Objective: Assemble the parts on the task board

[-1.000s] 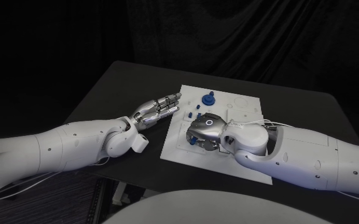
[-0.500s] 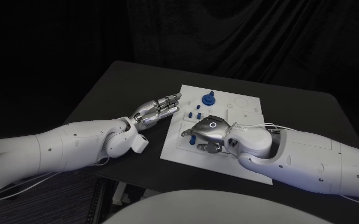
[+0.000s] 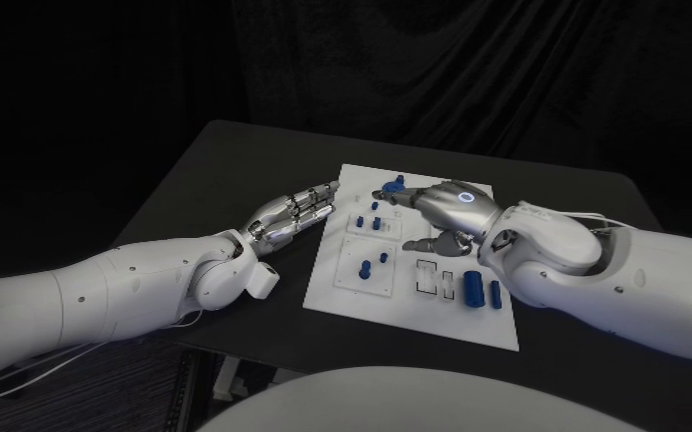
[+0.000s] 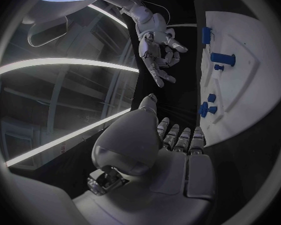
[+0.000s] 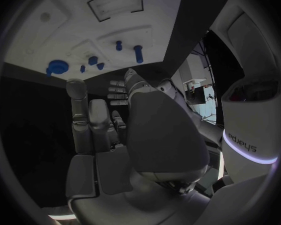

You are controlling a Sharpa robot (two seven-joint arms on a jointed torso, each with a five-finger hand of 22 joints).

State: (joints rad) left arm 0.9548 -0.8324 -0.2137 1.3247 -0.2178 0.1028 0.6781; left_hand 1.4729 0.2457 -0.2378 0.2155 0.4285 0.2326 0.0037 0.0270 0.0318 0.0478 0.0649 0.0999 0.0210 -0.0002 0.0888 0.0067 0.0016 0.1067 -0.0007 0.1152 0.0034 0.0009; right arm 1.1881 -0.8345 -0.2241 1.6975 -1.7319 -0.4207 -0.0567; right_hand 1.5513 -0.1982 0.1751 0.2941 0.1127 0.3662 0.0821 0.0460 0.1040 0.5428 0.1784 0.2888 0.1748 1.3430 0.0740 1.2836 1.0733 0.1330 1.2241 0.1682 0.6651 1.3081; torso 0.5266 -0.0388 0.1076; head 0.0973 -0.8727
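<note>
Vs a sec ago: the silver right hand (image 3: 450, 207) has lifted off the near-left part of the board & moved up to the far edge, uncovering the middle of the board. Left hand's pose is about the same; the whole view shifted a bit, so prob. camera move.

L to R: silver left hand (image 3: 293, 214) hovers over the black desk (image 3: 216, 167) just beside the left edge of the flat white task board (image 3: 476, 324), fingers held out fairly straight & close together, pointing at the board, holding nothing; can't tell if the fingertips touch the board edge. In left wrist view same hand (image 4: 178, 150) is flat, fingers side by side, board (image 4: 253, 80) beside them.

On the board: small blue pegs (image 3: 375, 221) standing near the far-left part, a small blue piece (image 3: 364, 272) in the near-left recess, two long blue bars (image 3: 473, 289) lying side by side near the right, next to rectangular slots.

Right hand hovers over the board's far part, fingers loosely curled, forefinger end right by the round blue knob-like part (image 3: 388, 188); can't tell if it touches or grips it. Right wrist view: hand (image 5: 109, 130) w/ fingers apart, nothing in the palm, blue knob (image 5: 56, 66) & small pegs (image 5: 138, 52) on the board beyond the fingertips.
</note>
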